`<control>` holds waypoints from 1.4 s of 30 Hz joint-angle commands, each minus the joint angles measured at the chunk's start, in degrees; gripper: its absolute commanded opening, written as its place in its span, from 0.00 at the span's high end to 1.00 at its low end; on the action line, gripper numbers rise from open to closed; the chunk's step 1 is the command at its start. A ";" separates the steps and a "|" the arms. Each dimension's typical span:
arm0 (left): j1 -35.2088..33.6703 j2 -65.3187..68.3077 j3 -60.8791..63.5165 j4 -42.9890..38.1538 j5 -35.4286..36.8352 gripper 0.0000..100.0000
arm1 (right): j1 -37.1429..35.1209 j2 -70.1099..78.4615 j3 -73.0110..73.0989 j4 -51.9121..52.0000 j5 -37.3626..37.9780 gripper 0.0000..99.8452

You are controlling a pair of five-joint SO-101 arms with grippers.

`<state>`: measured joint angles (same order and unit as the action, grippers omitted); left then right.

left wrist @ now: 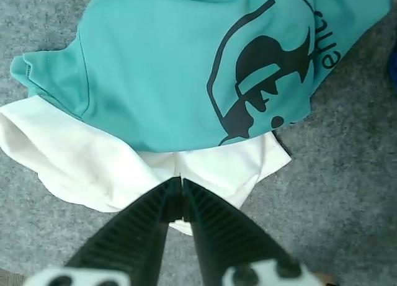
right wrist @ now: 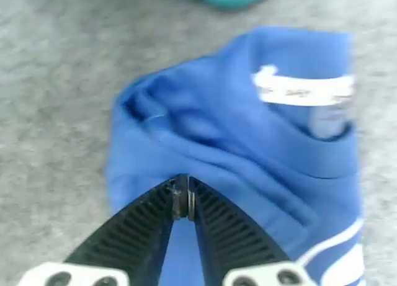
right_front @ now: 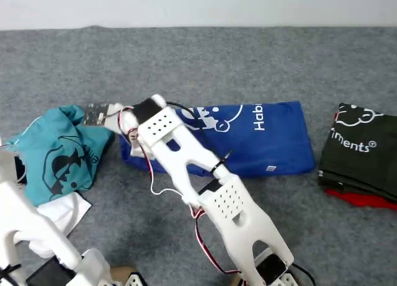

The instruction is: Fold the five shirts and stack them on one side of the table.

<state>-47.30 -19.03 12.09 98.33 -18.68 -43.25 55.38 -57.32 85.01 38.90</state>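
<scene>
Left gripper [left wrist: 182,190]: jaws pressed together, tips over the white shirt's [left wrist: 80,162] edge.
Right gripper [right wrist: 182,199]: jaws pressed together above the blue shirt's [right_front: 267,140] collar end.
Blue shirt: folded long, mid-table.
Teal shirt [right_front: 59,149]: crumpled, lying on the white shirt.
Black shirt [right_front: 363,149]: folded, stacked on the red shirt [right_front: 363,200].

Grey table [right_front: 186,62] with 5 shirts [right_front: 273,137]

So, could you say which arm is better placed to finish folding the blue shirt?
Probably right: the right claw hangs over the collar of the blue printed shirt, while the left claw is over the white shirt under the teal shirt.
</scene>
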 commanded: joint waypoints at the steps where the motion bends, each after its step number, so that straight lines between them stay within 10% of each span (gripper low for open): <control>1: -0.09 -3.34 -2.51 0.44 0.44 0.99 | 2.77 -4.44 -2.73 -3.74 0.26 0.99; 12: 2.11 -25.32 -3.91 1.14 0.44 0.99 | 7.78 -7.87 -12.66 12.44 -1.05 0.99; 20: 2.11 -29.54 6.81 2.02 3.69 0.99 | 23.16 -7.52 -17.93 17.98 -21.89 0.98; 42: 2.20 -29.45 14.11 1.67 3.52 0.99 | 47.87 -17.45 11.34 17.80 -31.74 0.73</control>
<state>-45.36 -47.87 26.07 99.03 -15.43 2.29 39.74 -45.89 100.48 8.57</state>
